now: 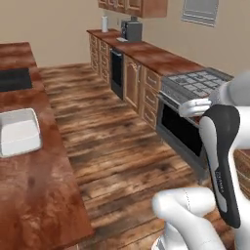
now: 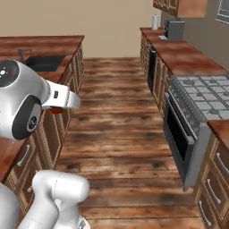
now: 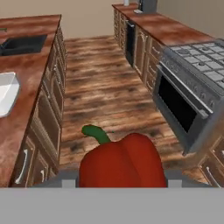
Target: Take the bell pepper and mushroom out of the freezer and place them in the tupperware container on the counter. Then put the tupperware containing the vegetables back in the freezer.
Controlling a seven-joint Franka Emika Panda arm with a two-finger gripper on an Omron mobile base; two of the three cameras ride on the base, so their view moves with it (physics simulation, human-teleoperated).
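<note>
Bell pepper sits clamped in the hand, carried above the wood floor between the cabinet runs. Glossy, rounded skin looks slippery; firm, light, hollow. Grip sits across the body, not the green stem. Tupperware container waits on the tabletop.
</note>
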